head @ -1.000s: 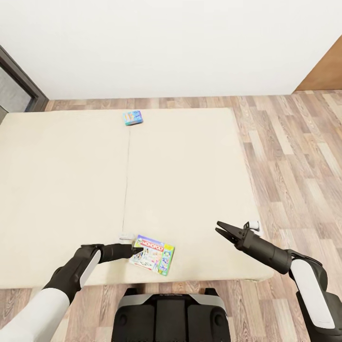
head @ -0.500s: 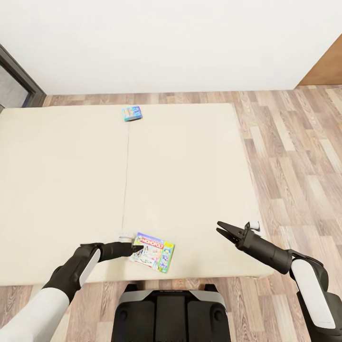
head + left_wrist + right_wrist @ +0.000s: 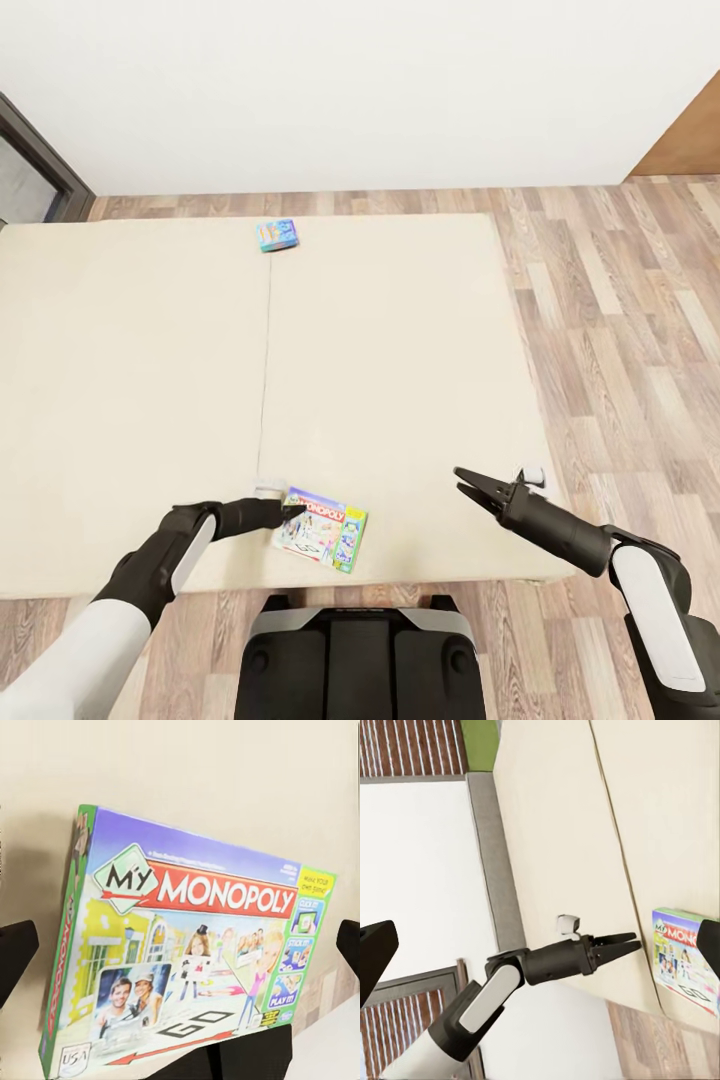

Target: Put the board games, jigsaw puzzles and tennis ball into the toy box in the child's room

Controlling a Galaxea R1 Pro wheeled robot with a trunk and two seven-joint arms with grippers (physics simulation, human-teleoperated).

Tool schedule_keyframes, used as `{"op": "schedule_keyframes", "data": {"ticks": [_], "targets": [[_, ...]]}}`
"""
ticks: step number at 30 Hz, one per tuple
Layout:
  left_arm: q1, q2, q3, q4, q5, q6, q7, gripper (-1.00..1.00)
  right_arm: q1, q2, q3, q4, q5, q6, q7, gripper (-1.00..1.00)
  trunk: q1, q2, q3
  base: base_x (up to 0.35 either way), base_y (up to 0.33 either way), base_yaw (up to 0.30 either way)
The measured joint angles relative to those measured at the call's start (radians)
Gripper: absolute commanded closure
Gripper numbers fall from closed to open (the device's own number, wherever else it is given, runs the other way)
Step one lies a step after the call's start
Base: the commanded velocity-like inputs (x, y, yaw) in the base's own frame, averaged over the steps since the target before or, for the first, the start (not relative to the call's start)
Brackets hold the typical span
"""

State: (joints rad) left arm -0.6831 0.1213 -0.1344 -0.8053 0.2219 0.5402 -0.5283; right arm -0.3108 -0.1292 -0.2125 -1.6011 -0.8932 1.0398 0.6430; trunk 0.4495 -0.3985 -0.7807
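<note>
Monopoly box [image 3: 322,529] on the near edge of the bed [image 3: 140,400], its green-and-white lid face up and red banner legible, lies skewed to the mattress edge with the left pincer [image 3: 292,512] reaching in low from the side; the fingers are spread, tips at the box's upper-left corner, and nothing is gripped, though whether a tip actually touches the card is hard to tell from the head camera. From the left wrist view the Monopoly box [image 3: 180,952] sits square between the two dark fingertips, which suggests the arm is lined up to close across its width. The right pincer [image 3: 470,484] hangs released over the mattress, well apart from the box, likely held clear so the left arm has room to work. A second board game, the light-blue box [image 3: 277,235], rests far off near the bed's opposite edge, close to the white wall [image 3: 350,90], beyond easy reach from this side. The bed's front lip lies just below the Monopoly box, so a careless nudge could tip it onto the wood-plank floor [image 3: 620,330], where open room lies on the right.
</note>
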Motion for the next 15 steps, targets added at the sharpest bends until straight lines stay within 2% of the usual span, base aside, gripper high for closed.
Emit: {"op": "schedule_keyframes", "data": {"ticks": [6, 15], "targets": [[-0.002, -0.002, 0.000, -0.002, -0.001, -0.036, 0.001, -1.00, 0.000, 0.004, 0.000, 0.000, -0.001, 0.003, -0.065, -1.00, 0.000, 0.000, 0.000, 0.000, 0.000, 0.000], [-0.002, -0.002, 0.000, -0.001, -0.001, -0.049, 0.001, -1.00, 0.000, 0.007, -0.002, 0.000, -0.002, 0.003, -0.087, -1.00, 0.000, 0.000, 0.000, 0.000, 0.000, 0.000]]}}
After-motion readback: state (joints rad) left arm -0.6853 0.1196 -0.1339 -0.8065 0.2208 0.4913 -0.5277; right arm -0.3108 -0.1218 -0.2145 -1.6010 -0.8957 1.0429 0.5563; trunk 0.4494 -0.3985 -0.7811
